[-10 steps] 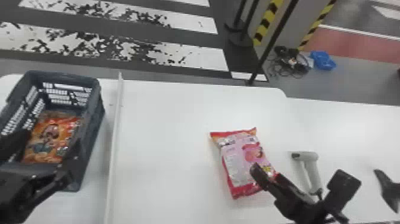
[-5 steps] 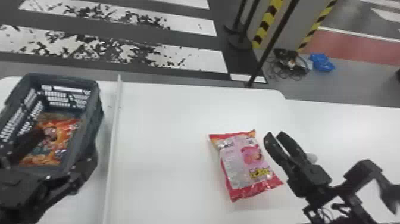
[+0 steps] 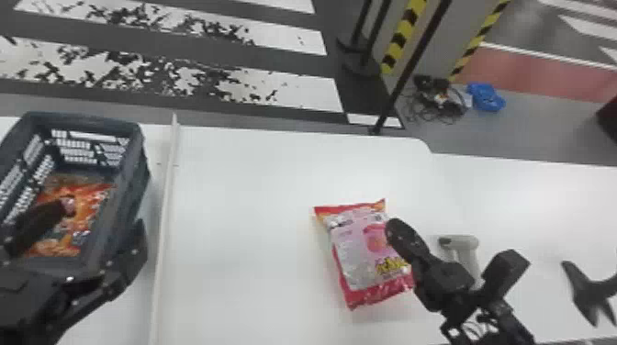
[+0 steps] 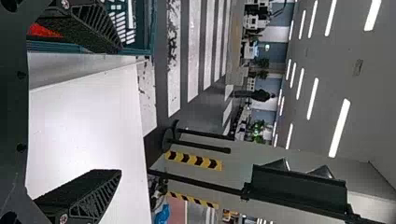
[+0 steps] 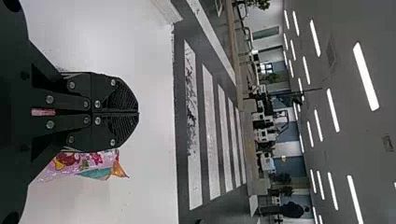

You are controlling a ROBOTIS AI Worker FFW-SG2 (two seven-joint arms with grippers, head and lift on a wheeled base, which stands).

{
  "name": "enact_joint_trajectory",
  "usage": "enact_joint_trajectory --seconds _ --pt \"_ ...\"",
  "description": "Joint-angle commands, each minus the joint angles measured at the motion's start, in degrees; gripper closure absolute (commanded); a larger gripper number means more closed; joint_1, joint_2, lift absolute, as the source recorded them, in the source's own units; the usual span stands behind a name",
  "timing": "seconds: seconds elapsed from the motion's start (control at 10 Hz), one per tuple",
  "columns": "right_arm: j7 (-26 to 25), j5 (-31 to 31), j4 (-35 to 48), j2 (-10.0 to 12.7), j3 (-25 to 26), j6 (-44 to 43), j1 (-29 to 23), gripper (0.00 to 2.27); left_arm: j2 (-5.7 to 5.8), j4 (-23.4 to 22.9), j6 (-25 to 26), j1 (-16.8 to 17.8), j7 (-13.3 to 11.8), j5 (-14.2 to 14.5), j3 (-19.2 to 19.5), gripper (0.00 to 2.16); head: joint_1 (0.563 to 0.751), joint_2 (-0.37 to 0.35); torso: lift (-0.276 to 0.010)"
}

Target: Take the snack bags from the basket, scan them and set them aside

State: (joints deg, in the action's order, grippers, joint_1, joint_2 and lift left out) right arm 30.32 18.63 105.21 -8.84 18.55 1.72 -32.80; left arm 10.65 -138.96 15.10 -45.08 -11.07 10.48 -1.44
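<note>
Pink-and-red glossy snack bag (image 3: pixel 362 252) lying close by our closed right gripper (image 5: pixel 138 113)

We are looking at one printed bag lying flat on the white tabletop (image 3: pixel 238 206), its long axis running mostly away from us and leaning a little leftward at the far end. Our right gripper is hovering close by with its fingers pressed together, gripping nothing; in the head view they are overlapping the bag's right edge (whether they are touching it, we cannot tell). The pale grey plastic scanner (image 3: pixel 463 242) is lying farther right, nearer that same arm.

Our left gripper (image 4: pixel 121 110) is spreading its fingers wide at the dark blue-grey plastic basket (image 3: pixel 82 121), one reaching over the opening, the other standing outside the right wall. Orange-and-red snack packaging (image 3: pixel 89 202) is resting inside, beneath the inner finger, and nothing is sitting between the two.

We are judging that the scan is still pending, so the coming move is turning on the right arm: it is the nearer one, and its fingers are needing to part before closing across the bag's narrower width or around the scanner.
</note>
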Motion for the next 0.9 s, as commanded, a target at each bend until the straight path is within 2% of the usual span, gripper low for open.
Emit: enact_joint_trajectory --seconds 0.0,0.2,0.5,0.8 --pt "0.09 -1.23 -4.66 -0.39 -1.93 -0.88 3.35 2.26 0.34 -0.26 0.16 -0.18 0.00 -1.25 -0.76 0.07 0.695 -0.271 -0.075" --pt "-0.26 -3.43 -12.57 -0.66 -3.60 -1.59 10.03 2.26 0.51 -0.53 0.34 -0.71 0.00 -2.04 -1.20 0.07 0.695 -0.258 -0.075" --pt "-0.88 -3.25 -20.83 -2.68 -3.52 -4.40 15.31 2.26 0.69 0.09 0.86 -0.71 0.18 -2.40 -1.02 0.07 0.695 -0.261 -0.075" --pt "-3.43 -1.85 -22.50 -2.85 -2.29 -5.45 13.37 2.26 0.51 0.88 1.04 0.52 0.18 -2.48 -1.81 0.07 0.695 -0.292 -0.075"
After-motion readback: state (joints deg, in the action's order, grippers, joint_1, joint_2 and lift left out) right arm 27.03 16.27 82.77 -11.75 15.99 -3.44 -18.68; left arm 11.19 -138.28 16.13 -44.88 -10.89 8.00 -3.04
